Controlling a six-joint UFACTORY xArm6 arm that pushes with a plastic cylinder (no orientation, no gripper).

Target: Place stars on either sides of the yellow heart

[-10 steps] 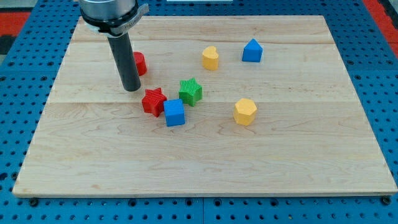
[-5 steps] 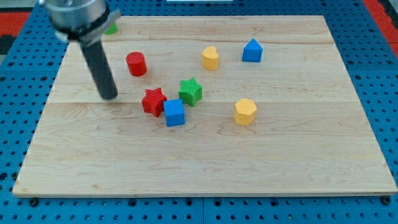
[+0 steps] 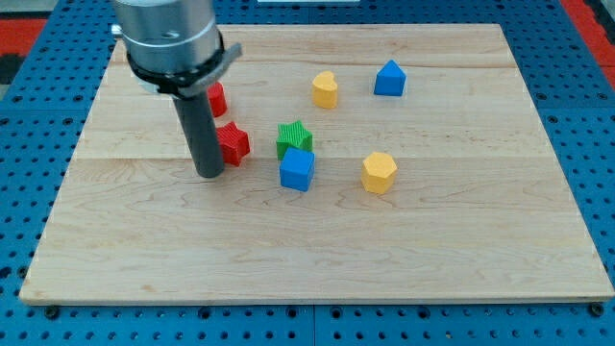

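Eight blocks lie on the wooden worktop (image 3: 461, 250) before us. Our arm comes down from the view's top left, its grey housing above the dark rod, which stands nearly upright; my tip (image 3: 209, 174) rests on the board just left of the red star (image 3: 233, 143), touching it or very nearly so. We carry no end effector that opens or closes, only this rod, and it holds nothing. Behind the rod, partly hidden, sits the red cylinder (image 3: 217, 98). The green star (image 3: 294, 137) stands right of the red star, apart from it, with the blue cube (image 3: 297, 169) touching it on the side toward the view's bottom. The yellow heart (image 3: 326, 88) lies toward the view's top, right of both stars and well apart from them. The blue block with a peaked top (image 3: 389, 78) sits to the heart's right, and the yellow hexagon (image 3: 379, 172) lies below, near the view's centre right.
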